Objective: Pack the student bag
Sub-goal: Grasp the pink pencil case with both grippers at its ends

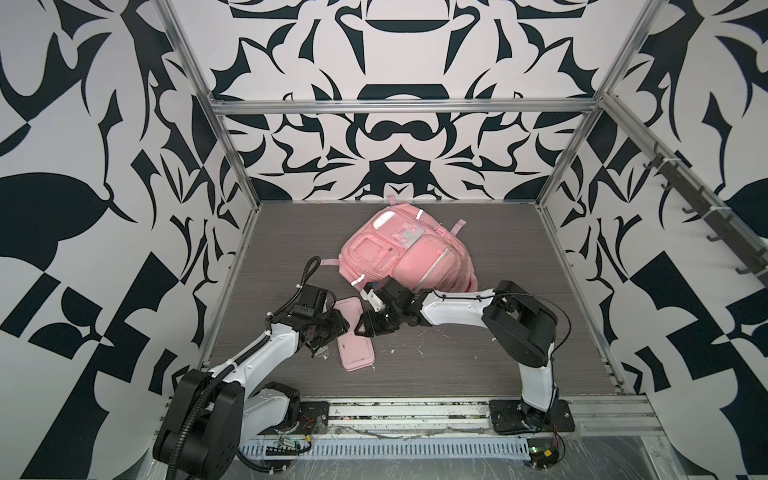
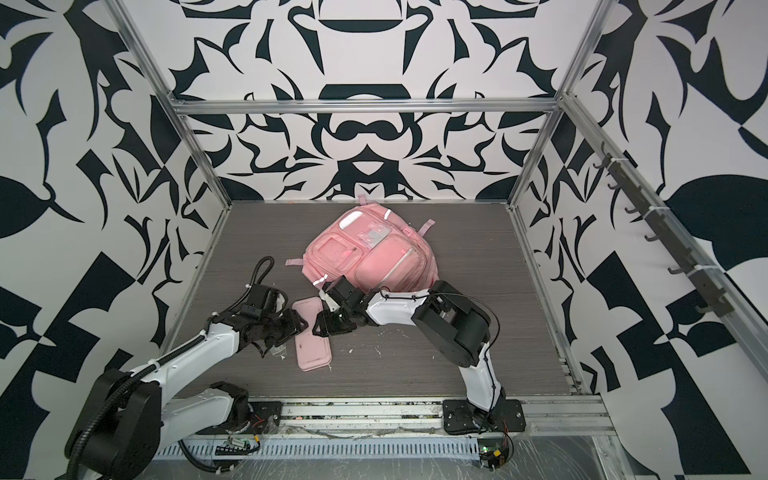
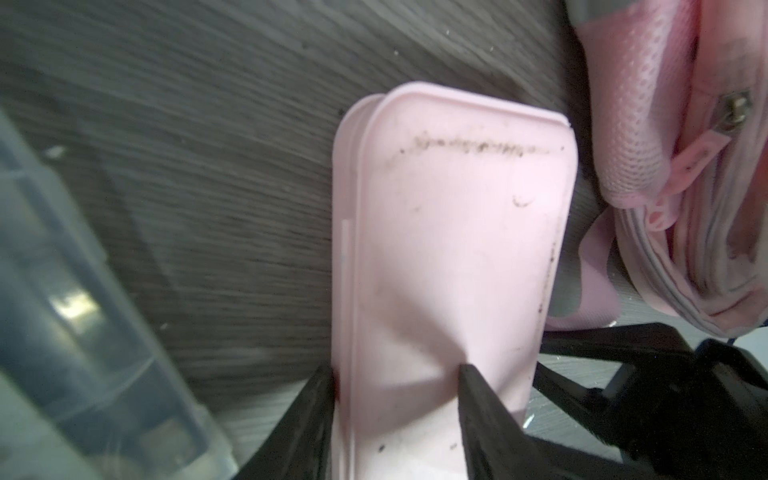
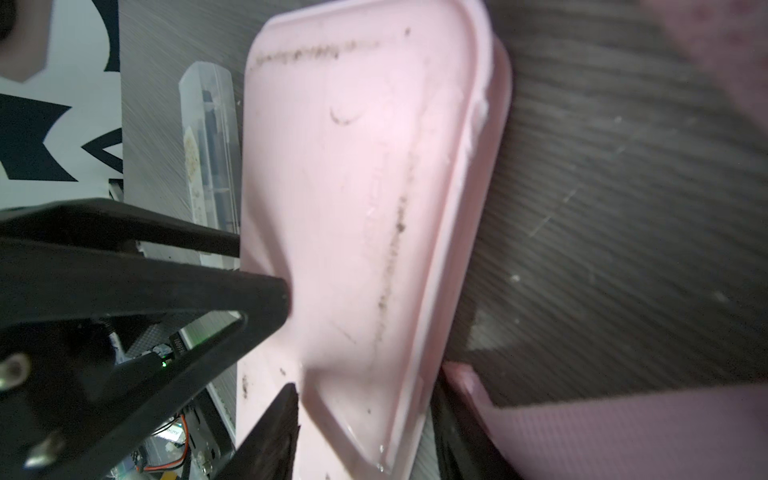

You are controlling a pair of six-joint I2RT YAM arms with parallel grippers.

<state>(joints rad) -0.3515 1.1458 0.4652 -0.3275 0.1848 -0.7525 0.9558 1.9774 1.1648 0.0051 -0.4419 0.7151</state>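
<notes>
The student bag (image 1: 407, 257) (image 2: 370, 257) lies face up at the back middle of the table, pink with silver strips; its side shows in the left wrist view (image 3: 685, 166). In front of it lies a flat pink pencil case (image 1: 356, 353) (image 2: 313, 351) (image 3: 457, 228) (image 4: 353, 166), pinched at its middle from the left side. My left gripper (image 1: 345, 327) (image 2: 302, 325) (image 3: 397, 372) is shut on its left edge, one finger denting the top face. My right gripper (image 1: 360, 328) (image 2: 319, 326) (image 4: 365, 395) is part open around the right edge.
A clear plastic box (image 1: 322, 354) (image 2: 278, 351) (image 3: 62, 291) (image 4: 208, 145) with dark contents lies beside the pencil case, under the left wrist. A pink strap (image 4: 623, 436) of the bag runs close to the right gripper. Patterned walls and metal posts enclose the table.
</notes>
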